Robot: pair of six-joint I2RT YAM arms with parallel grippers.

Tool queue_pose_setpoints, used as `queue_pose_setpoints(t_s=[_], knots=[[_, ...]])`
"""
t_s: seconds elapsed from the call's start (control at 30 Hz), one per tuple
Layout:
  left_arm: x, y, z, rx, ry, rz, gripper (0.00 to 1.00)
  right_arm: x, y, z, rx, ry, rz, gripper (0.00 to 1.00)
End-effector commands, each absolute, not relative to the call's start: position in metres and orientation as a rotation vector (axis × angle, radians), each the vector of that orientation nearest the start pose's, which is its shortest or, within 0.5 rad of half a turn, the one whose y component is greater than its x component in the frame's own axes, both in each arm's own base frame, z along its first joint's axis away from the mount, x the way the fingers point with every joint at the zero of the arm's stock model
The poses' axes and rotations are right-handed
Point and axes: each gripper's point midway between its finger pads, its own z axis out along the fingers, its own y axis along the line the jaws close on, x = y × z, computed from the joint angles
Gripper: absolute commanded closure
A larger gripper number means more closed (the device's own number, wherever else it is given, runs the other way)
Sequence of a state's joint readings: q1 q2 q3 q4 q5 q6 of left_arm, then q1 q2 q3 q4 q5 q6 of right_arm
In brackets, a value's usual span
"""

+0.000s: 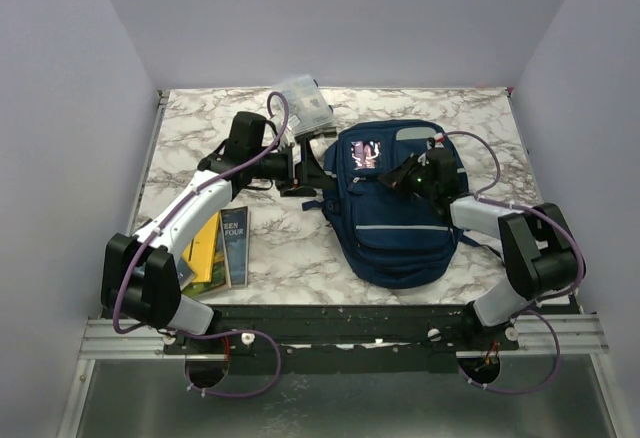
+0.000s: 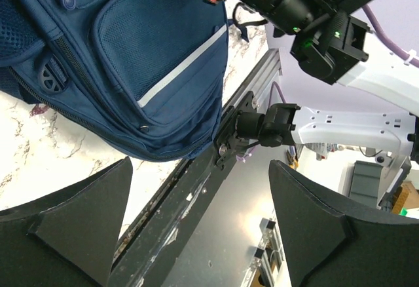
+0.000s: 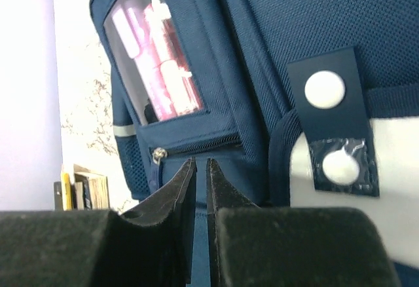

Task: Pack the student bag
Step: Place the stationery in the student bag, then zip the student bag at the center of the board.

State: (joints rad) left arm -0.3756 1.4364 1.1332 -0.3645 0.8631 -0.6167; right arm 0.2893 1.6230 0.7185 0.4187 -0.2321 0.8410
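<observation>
**Subject.** The student bag (image 1: pixel 400 253) lies flat on the marble table (image 1: pixel 290 248), right of centre, front face up and top end towards the far wall. It is navy woven fabric with a grey trim stripe (image 2: pixel 183 67) and a clear window pocket (image 3: pixel 160 64) showing pink items inside.

**Handling, assessed.** The shell is soft and will sag or fold if lifted by one point. The body looks padded but not rigid. The weave should give the pads fair friction, so slipping is unlikely. Weight cannot be judged, though the bulk suggests one pinch will drag it rather than lift it. Sound holds are the zipper pull (image 3: pixel 156 154) below the window, the snap tab (image 3: pixel 325 89) and the seams. Broad panels offer nothing to pinch.

**Right gripper** (image 3: pixel 201 169). It sits over the upper part of the bag, fingers closed to a narrow slit just below the zipper line. Blue fabric shows in the slit. Whether it is pinched cannot be told.

**Left gripper** (image 2: pixel 200 166). Its fingers are spread wide and hold nothing. It stands just beside the bag's left upper flank, apart from it.

**Surroundings.** A clear pouch (image 1: pixel 305 103) lies at the far edge. Books (image 1: pixel 222 248) lie near the left arm, well apart from the bag.
</observation>
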Motion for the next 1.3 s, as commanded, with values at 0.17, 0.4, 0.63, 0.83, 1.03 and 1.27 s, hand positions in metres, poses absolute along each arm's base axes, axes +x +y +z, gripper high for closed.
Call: queue_pose_setpoints(t_s=[0.17, 0.4, 0.63, 0.83, 1.03, 1.27], knots=[[0.273, -0.272, 0.212, 0.210, 2.439, -1.500, 0.24, 0.342, 0.180, 0.077, 0.298, 2.223, 0.852, 0.79], [0.300, -0.257, 0.180, 0.176, 2.519, -1.106, 0.30, 0.305, 0.181, 0.081, 0.183, 2.306, 0.830, 0.74], [0.344, -0.268, 0.155, -0.012, 2.563, -0.973, 0.30, 0.280, 0.176, 0.094, 0.104, 2.262, 0.844, 0.59], [0.389, -0.312, 0.151, -0.054, 2.474, -0.952, 0.41, 0.263, 0.186, 0.084, 0.105, 2.276, 0.953, 0.57], [0.425, -0.330, 0.124, -0.144, 2.492, -0.867, 0.60, 0.256, 0.189, 0.090, 0.083, 2.268, 0.999, 0.58], [0.442, -0.344, 0.101, -0.171, 2.536, -0.839, 0.58, 0.256, 0.187, 0.096, 0.056, 2.238, 0.984, 0.58]])
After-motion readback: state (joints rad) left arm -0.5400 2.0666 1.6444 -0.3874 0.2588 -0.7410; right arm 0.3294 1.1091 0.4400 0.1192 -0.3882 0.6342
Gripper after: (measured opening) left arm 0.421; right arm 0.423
